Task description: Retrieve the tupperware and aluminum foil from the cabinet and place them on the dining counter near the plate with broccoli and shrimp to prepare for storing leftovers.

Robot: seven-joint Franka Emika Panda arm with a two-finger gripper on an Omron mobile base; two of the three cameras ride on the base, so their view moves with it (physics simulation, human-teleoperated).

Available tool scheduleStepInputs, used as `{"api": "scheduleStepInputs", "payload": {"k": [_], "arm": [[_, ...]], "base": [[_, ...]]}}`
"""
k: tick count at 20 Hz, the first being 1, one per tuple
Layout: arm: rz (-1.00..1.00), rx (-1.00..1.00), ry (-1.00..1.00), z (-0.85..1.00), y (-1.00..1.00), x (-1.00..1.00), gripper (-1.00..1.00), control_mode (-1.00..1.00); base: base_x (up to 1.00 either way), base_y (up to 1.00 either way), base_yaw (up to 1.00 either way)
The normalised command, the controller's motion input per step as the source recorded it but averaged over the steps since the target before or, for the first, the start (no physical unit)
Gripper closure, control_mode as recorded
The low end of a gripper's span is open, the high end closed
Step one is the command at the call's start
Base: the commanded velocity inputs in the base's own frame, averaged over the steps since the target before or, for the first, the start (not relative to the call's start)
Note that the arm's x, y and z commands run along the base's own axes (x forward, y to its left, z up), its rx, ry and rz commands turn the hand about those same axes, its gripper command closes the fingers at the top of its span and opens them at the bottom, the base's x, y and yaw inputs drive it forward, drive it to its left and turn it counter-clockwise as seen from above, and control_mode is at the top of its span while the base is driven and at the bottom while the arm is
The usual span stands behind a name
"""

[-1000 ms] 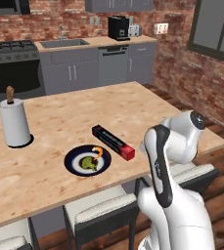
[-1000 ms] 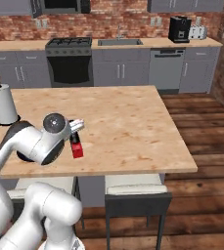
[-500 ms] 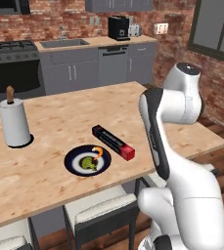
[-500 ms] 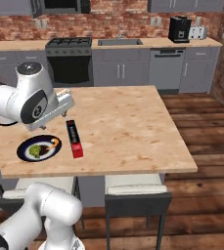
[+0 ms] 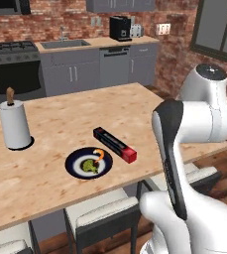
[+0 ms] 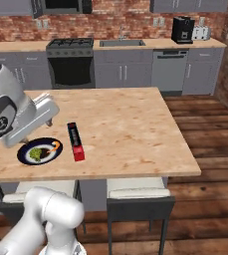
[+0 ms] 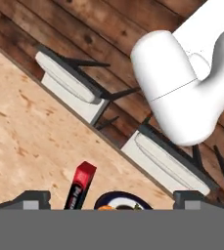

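Aluminum foil box lies flat on the dining tabletop, black body with red end pointing toward the near edge, set at a slant. It sits just beside the plate with broccoli and shrimp, on the plate's right in the left base view; the two look very near, contact not resolvable. In the right base view the same box lies to the right of the plate, apart by a narrow strip of wood grain.

Gripper: the two dark finger tips stand at the far left and far right of the hand view's bottom, jaws spread as wide as they go, nothing between them. Below the gap, the red end of the foil box and the rim of the plate show on the tabletop.

Paper-towel roll stands upright on its dark base, well apart from plate and box, toward the tabletop's left end. Padded stools are tucked under the near edge.
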Motion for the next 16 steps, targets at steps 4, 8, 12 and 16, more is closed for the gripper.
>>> {"api": "scheduleStepInputs", "payload": {"k": [4,8,12,16], "arm": [[0.01,-0.04,-0.10,0.03,0.00,-0.50,-1.00,1.00],[0.00,0.00,0.00,0.00,0.00,0.00,-1.00,1.00],[0.00,0.00,0.00,0.00,0.00,0.00,-1.00,1.00],[0.00,0.00,0.00,0.00,0.00,0.00,-1.00,1.00]], "base": [[-0.50,0.00,0.05],[-1.00,0.21,0.25],[-0.96,0.70,0.37],[-0.34,1.00,0.34]]}}
